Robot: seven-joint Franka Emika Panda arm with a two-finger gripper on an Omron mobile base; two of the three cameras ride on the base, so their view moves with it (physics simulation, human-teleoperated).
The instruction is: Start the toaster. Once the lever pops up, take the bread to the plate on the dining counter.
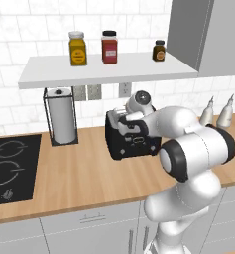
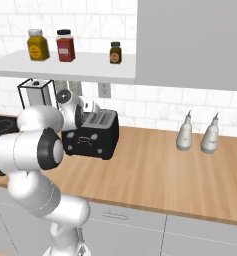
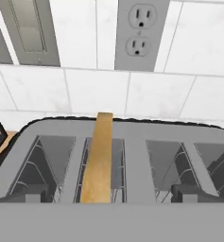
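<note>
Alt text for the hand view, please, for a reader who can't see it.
A golden-tan bread slice stands upright in one slot of the toaster, seen from above. Behind it is a white tiled wall with a power outlet.

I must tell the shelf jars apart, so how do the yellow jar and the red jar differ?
The yellow jar has amber-yellow contents and a pale lid; the red jar has red contents and a dark lid. The yellow jar stands nearer the shelf's left end, the red jar toward its middle. Both are upright, labelled, and close in size.
</note>
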